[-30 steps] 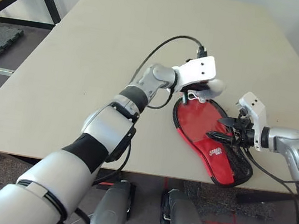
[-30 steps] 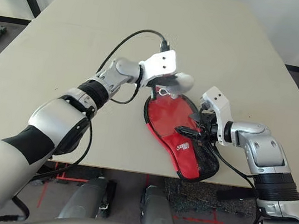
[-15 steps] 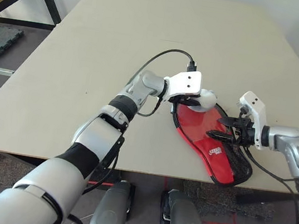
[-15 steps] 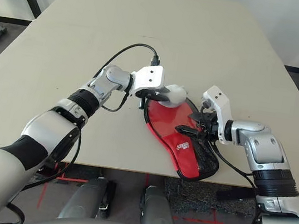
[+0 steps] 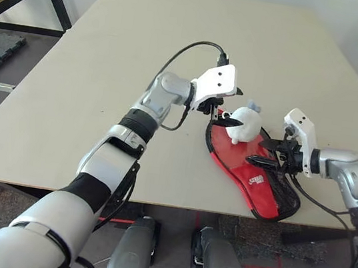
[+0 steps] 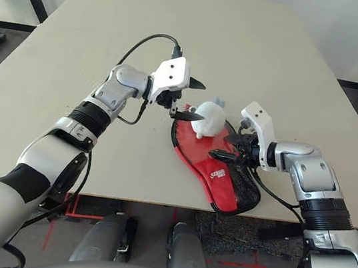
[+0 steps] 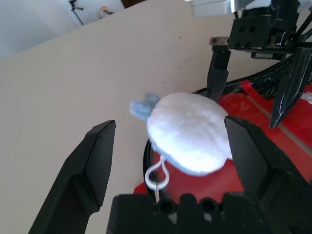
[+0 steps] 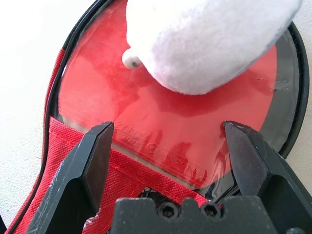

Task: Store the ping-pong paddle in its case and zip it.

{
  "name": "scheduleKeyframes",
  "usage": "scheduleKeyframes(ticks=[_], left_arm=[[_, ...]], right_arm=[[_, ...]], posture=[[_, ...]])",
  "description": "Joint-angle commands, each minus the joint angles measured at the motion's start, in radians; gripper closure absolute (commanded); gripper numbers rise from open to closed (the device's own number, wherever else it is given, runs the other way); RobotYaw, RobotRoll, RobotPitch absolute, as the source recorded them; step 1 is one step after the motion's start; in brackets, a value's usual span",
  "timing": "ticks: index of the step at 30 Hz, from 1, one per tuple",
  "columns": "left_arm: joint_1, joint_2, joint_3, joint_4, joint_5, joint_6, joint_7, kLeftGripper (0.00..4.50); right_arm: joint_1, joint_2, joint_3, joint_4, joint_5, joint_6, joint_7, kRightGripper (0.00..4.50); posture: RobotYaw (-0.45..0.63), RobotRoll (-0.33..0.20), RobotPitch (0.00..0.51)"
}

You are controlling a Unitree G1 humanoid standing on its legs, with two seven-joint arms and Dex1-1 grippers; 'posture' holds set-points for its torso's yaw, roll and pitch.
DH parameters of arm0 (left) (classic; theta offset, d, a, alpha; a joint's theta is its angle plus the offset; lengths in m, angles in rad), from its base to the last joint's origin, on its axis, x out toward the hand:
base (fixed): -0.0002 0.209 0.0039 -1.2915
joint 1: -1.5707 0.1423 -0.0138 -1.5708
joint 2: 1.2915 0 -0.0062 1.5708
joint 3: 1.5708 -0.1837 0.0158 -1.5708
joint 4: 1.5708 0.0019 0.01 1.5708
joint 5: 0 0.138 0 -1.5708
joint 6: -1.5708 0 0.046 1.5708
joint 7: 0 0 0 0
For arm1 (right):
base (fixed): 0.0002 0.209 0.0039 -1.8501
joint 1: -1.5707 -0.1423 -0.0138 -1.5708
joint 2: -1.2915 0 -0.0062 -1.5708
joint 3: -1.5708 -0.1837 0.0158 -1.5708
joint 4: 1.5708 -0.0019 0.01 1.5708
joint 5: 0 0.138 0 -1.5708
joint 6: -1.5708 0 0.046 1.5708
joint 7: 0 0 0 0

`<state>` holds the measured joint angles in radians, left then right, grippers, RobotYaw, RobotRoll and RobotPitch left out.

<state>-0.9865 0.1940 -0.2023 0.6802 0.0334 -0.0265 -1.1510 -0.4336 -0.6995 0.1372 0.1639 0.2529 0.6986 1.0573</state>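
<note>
The flat red-faced ping-pong paddle [image 8: 165,122] is lying fully inside the red fabric case [image 5: 260,186] on the beige surface [image 5: 109,63], so we are drawing our left gripper's [image 6: 185,98] open jaws back from the white plush toy [image 6: 207,119] atop it, while our right gripper [image 6: 228,147], jaws open, is hovering over the case.

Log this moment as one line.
left gripper open, above table | right gripper open over case | white plush toy on paddle case
</note>
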Motion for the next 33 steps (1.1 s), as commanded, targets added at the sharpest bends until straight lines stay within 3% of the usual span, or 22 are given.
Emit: scheduleKeyframes(ticks=[1,5,12,23,33], left_arm=[[0.055,0.051,-0.007,-0.115,-0.037,0.086,-0.05,0.03],[0.164,0.1,-0.043,-0.242,-0.048,0.171,-0.072,0.03],[0.236,0.078,-0.081,-0.321,-0.061,0.29,-0.041,0.03],[0.265,-0.002,-0.135,-0.288,-0.055,0.329,0.026,0.03],[0.255,-0.064,-0.194,-0.132,-0.008,0.295,0.113,0.03]], right_arm=[[0.044,0.016,0.065,0.064,-0.026,0.033,0.003,0.0],[0.043,0.006,0.063,0.064,-0.027,0.028,0.012,0.0],[0.006,-0.059,0.049,0.038,-0.016,0.029,0.068,0.0],[-0.094,-0.23,-0.039,0.023,0.035,0.05,0.187,0.0],[-0.125,-0.247,-0.056,0.058,0.033,0.027,0.194,0.0]], posture=[[0.07,0.0,0.083],[0.07,0.0,0.082],[0.06,0.0,0.08],[0.04,0.0,0.076],[0.02,0.0,0.071]])
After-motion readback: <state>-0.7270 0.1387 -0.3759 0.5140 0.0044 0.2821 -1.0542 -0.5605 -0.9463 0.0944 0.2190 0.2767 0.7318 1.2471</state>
